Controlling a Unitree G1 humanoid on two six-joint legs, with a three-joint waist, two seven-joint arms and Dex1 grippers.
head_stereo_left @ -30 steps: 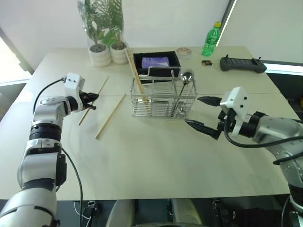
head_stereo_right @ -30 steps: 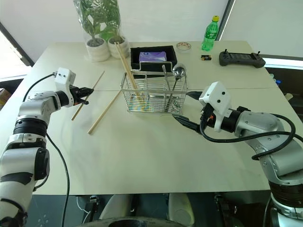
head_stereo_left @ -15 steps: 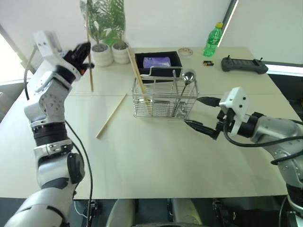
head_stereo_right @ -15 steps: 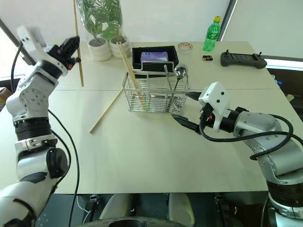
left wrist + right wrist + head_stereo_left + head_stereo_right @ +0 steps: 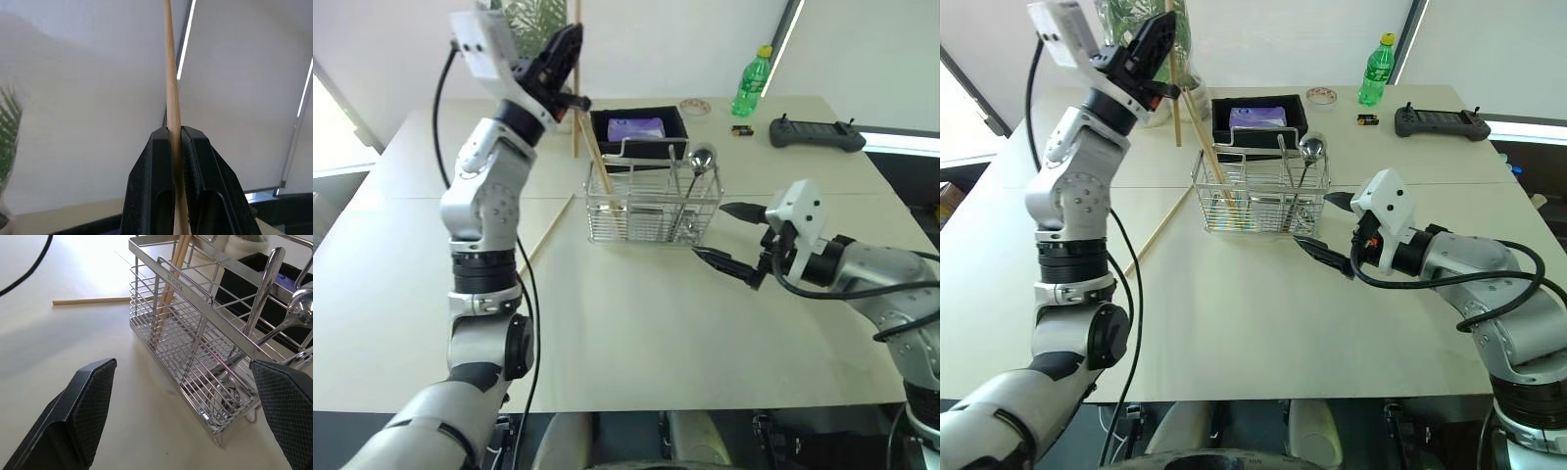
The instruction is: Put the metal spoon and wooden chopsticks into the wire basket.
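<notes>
The wire basket (image 5: 651, 201) stands mid-table with the metal spoon (image 5: 700, 160) upright in its right part and two wooden chopsticks (image 5: 597, 157) leaning in its left part. Raised high behind the basket's left end, my left gripper (image 5: 563, 69) is shut on another chopstick (image 5: 171, 98), which hangs upright. One more chopstick (image 5: 1165, 220) lies on the table left of the basket, partly behind my left arm. My right gripper (image 5: 713, 232) is open just right of the basket, holding nothing; its wrist view looks at the basket (image 5: 195, 333) and spoon (image 5: 298, 303).
Behind the basket sits a black tray (image 5: 668, 119) holding a purple item. Potted plants (image 5: 1197, 93) stand at the back left. At the back right are a green bottle (image 5: 750, 83), a small dish (image 5: 693, 106) and a black controller (image 5: 816, 132).
My left arm has risen and swung right from the table's left side to behind the basket, carrying its chopstick, which now hangs upright. The right arm has stayed put.
</notes>
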